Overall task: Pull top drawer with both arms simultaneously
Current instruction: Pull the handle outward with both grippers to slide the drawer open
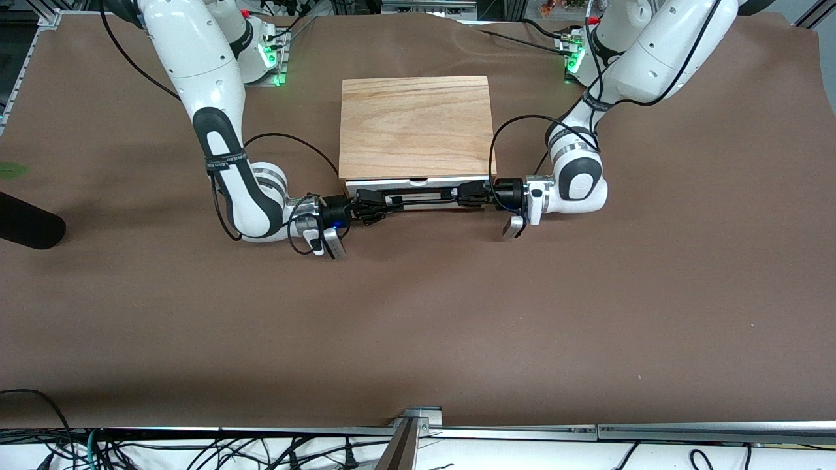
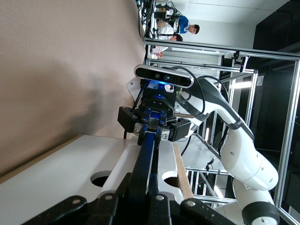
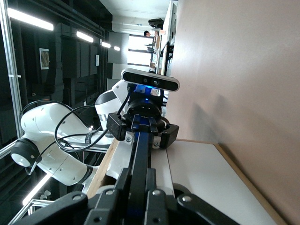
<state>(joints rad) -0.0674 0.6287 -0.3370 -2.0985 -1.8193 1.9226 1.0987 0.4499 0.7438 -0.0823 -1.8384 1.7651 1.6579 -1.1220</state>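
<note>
The top drawer [image 1: 418, 185] is the white front just under the lid of the light-wood box [image 1: 415, 124]. Its thin black bar handle [image 1: 421, 198] runs along that front. My right gripper [image 1: 377, 205] is shut on the end of the bar toward the right arm's side. My left gripper [image 1: 465, 194] is shut on the other end. In the left wrist view my left gripper [image 2: 149, 201] clamps the handle [image 2: 149, 154], with the right gripper [image 2: 152, 133] farther along it and the drawer front [image 2: 165, 157] beside it. The right wrist view mirrors this: right gripper [image 3: 140, 192], handle [image 3: 141, 154], left gripper [image 3: 140, 129].
A second white drawer front [image 2: 61, 173] lies under the top one. The brown table cloth [image 1: 418, 326] stretches wide toward the front camera. A black object [image 1: 26, 225] lies at the right arm's end of the table. A metal frame rail [image 1: 411, 424] marks the table's front edge.
</note>
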